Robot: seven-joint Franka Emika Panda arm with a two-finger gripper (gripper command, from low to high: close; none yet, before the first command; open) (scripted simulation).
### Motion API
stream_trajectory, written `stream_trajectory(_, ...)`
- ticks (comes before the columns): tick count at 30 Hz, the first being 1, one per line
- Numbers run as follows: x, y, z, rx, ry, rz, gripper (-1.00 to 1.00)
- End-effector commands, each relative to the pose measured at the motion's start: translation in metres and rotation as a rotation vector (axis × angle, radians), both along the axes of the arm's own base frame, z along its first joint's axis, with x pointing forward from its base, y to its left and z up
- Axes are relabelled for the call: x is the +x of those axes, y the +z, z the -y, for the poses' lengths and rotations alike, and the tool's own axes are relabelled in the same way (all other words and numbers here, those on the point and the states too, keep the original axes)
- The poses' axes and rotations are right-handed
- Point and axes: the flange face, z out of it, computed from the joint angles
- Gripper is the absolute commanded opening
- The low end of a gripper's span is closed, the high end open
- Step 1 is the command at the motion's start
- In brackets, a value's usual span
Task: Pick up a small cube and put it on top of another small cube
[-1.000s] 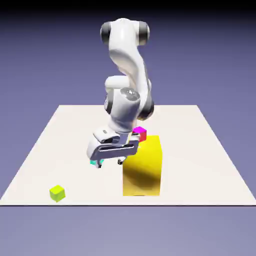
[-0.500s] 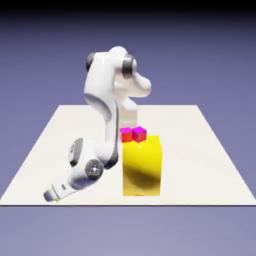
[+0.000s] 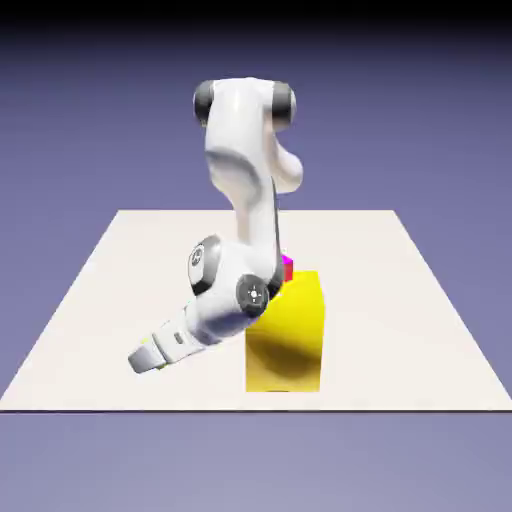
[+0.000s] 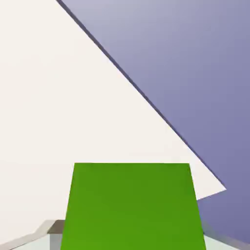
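Note:
The small cube (image 4: pixel 133 207), plain lime green, fills the lower part of the hand view. It sits between the two grey fingertips (image 4: pixel 55 228), which peek out at either side. My gripper (image 4: pixel 132 240) is shut on it. In the exterior view my gripper (image 3: pixel 138 362) hangs low over the table's front at the exterior view's left, tilted down. There the hand hides nearly all of the cube. No other lime cube shows.
A tall yellow block (image 3: pixel 286 335) stands just beside the forearm on the exterior view's right. A sliver of a magenta and red cube (image 3: pixel 288 266) shows on top of it. In the hand view the white table (image 4: pixel 58 97) ends at a diagonal edge.
The arm swung down to the lime cube at the front left and the jaws closed on it. The hand has since risen and shifted toward the exterior view's right with the cube.

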Motion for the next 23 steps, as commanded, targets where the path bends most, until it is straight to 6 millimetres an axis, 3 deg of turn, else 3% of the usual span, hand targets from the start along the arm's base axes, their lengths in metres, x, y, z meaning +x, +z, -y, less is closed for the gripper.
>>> stream_trajectory(1, -0.006, 0.014, -0.020, 0.008, -0.013, 0.000, -1.00)
stream_trajectory(6, -0.057, 0.082, -0.116, 0.047, -0.061, -0.026, -1.00)
stream_trajectory(11, -0.133, 0.141, -0.198, 0.058, -0.082, -0.085, -1.00)
stream_trajectory(14, -0.137, 0.137, -0.198, 0.071, -0.112, -0.123, -1.00)
stream_trajectory(20, -0.160, 0.084, -0.169, 0.071, -0.112, -0.123, -1.00)
stream_trajectory(21, -0.160, 0.084, -0.169, 0.071, -0.112, -0.123, 1.00)
stream_trajectory(23, -0.155, 0.094, -0.175, 0.070, -0.112, -0.122, 1.00)
